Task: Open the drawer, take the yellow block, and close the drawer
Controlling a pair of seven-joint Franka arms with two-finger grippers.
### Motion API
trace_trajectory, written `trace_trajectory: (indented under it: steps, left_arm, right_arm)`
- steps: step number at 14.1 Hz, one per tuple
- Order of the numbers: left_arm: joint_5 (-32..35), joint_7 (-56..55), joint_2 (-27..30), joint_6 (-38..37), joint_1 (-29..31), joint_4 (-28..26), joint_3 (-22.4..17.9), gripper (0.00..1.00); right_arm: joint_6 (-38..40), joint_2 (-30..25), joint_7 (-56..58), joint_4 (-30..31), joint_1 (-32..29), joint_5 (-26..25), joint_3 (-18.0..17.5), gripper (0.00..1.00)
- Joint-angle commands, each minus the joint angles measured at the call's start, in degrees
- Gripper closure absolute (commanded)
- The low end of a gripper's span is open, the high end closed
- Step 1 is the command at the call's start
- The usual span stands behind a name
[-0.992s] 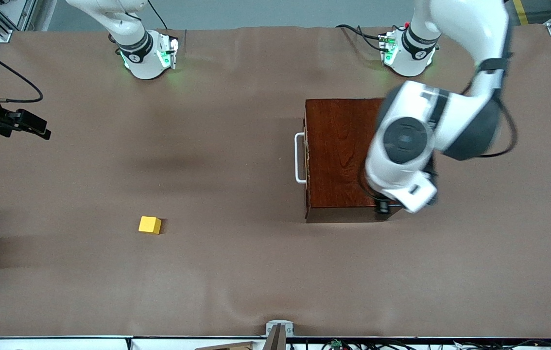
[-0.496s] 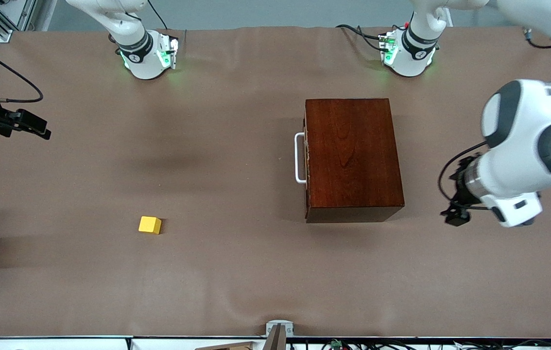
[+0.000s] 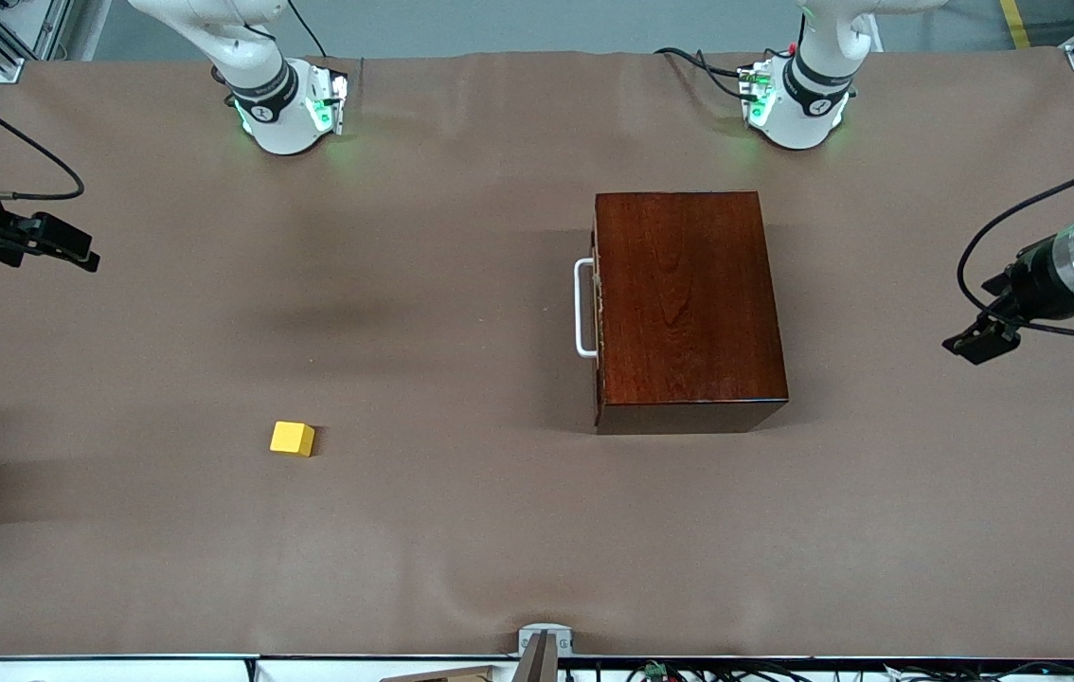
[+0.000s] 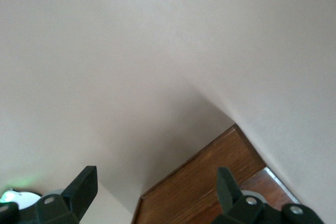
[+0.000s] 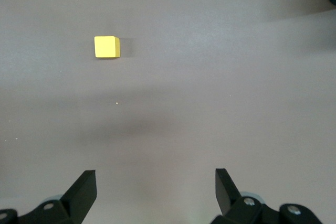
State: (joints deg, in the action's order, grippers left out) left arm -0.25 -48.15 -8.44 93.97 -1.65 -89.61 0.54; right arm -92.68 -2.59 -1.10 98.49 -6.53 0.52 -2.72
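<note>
Front view: mahogany box (image 3: 689,308) standing on the brown worktop (image 3: 442,530), its drawer (image 3: 598,313) pushed fully in, white handle (image 3: 582,308) facing the right arm's end. Yellow block (image 3: 292,438) lies on the bare worktop, well apart from the box and nearer the front camera. Left claw (image 3: 980,341) hangs over the left arm's end of the worktop, fingers spread, empty. Right claw (image 3: 59,246) hangs over the right arm's end, likewise released and empty

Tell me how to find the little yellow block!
Start at the big shiny brown wooden box on the table. Go from its white handle toward the right arm's end and a bit nearer the front camera. The yellow block sits alone on the table, the only bright thing.
</note>
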Motion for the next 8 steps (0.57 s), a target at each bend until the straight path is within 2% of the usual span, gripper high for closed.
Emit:
trace_trajectory:
  steps: [1,8]
  left_arm:
    - [-1.1,10.1,3.5,0.2,0.9,-2.8,0.5,0.0]
    - [-1.1,32.4,8.3,-1.3,0.5,-2.8,0.3,0.0]
  right_arm:
    - [0.5,-0.7,0.5,0.1,-1.0,-0.1,-0.8,0.0]
    - [0.3,-0.7,0.5,0.2,-1.0,-0.1,-0.8,0.0]
